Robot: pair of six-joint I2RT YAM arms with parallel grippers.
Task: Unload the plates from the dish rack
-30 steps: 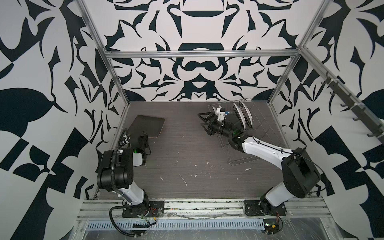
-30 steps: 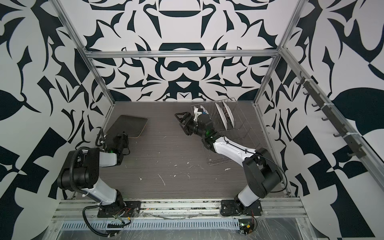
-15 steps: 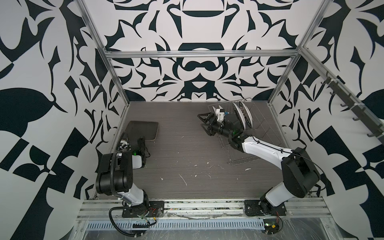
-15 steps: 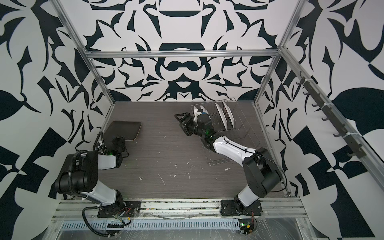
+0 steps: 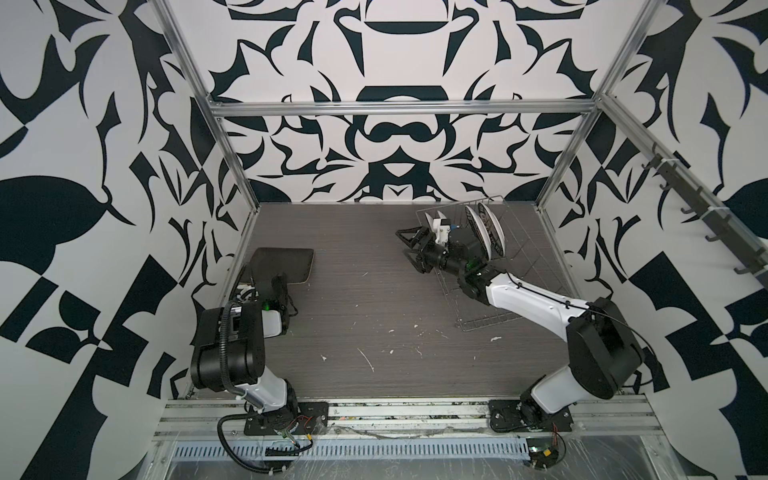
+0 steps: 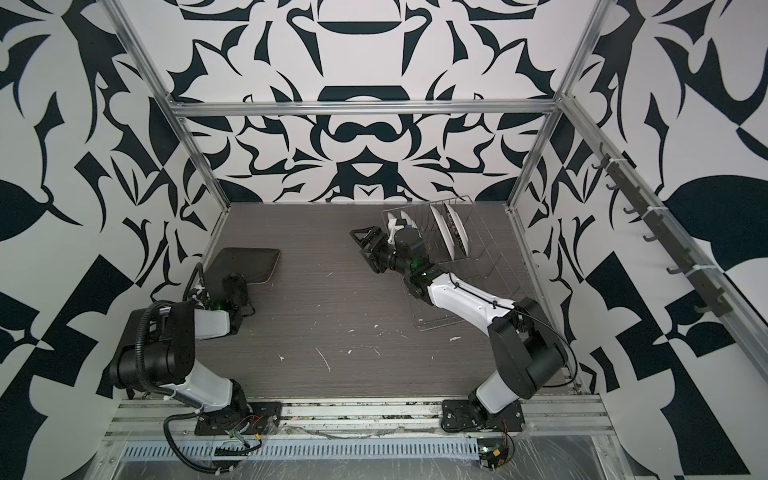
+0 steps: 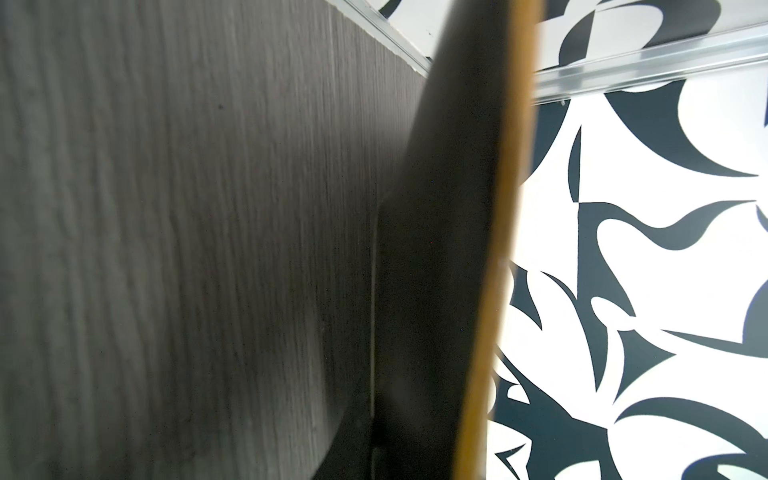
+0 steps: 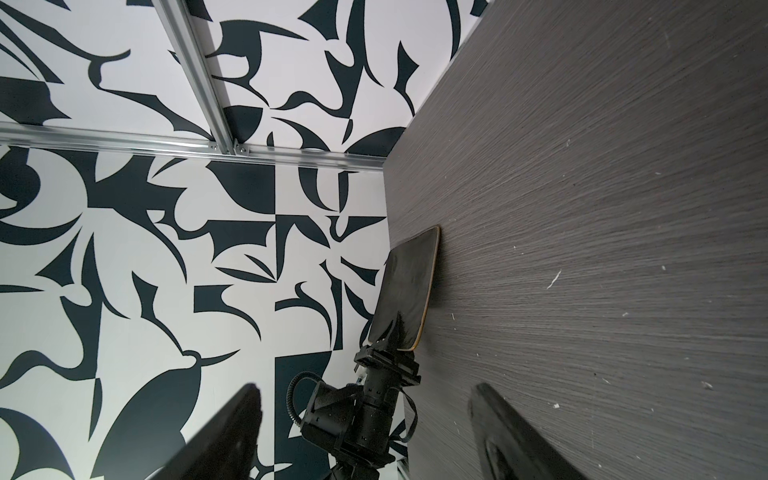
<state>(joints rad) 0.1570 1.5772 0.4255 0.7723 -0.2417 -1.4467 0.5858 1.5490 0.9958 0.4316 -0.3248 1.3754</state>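
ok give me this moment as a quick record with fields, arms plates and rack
left gripper: shut on the near edge of the dark plate
dark plate: out of the rack, low at the table's left side by the wall; cannot tell if it rests down
right gripper: open, empty, just left of the dish rack in both top views
dish rack: on the right side of the table
white plates: at least two, upright at the rack's far end
left to do: white plates not yet unloaded
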